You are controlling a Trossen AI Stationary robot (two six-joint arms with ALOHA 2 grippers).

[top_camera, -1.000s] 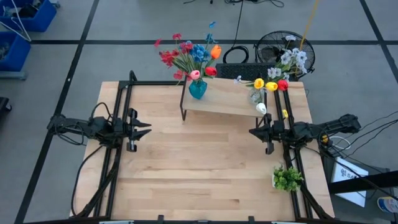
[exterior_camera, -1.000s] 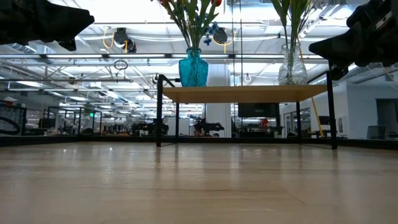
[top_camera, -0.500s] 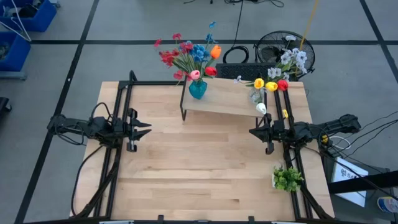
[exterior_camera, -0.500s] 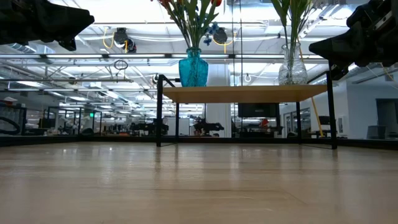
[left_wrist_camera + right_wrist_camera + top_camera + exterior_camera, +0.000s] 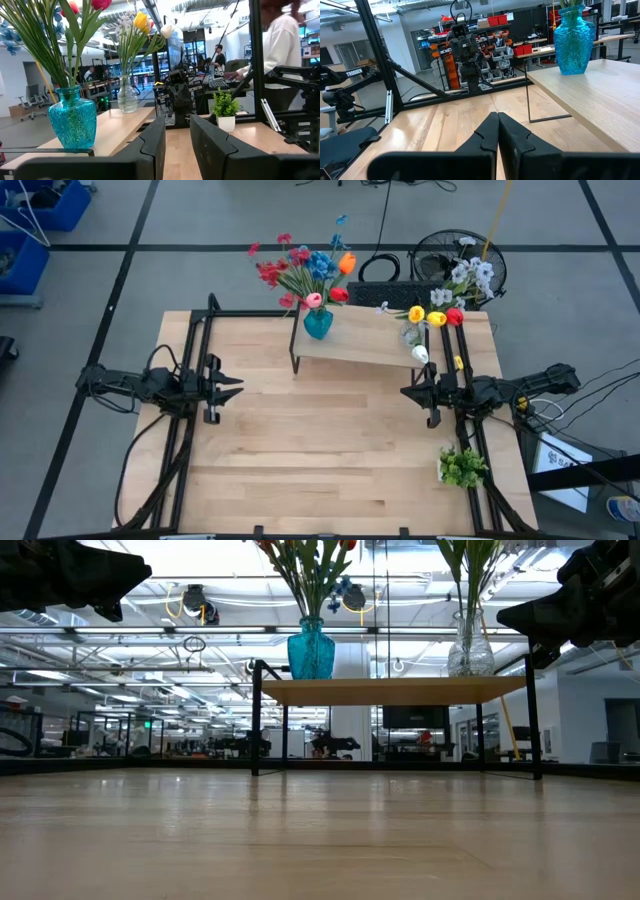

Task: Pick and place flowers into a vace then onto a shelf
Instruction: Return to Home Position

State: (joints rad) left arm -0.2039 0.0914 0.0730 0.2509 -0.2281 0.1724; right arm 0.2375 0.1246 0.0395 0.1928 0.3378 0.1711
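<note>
**Two filled vases on the shelf, both arms parked**

Two glass vases are carried by the light-wood, black-legged shelf (image 5: 355, 347) at the far side of the worktop (image 5: 320, 450). A faceted turquoise vase (image 5: 318, 325) stands left and a clear vase (image 5: 411, 333) right, each packed with flowers (image 5: 318, 265). The left gripper (image 5: 238, 387) is held near the left edge, fingers parted. The right gripper (image 5: 405, 391) is held near the right edge, fingers pressed together, empty. "TROSSEN" is read on a dark link (image 5: 357, 73).
</note>
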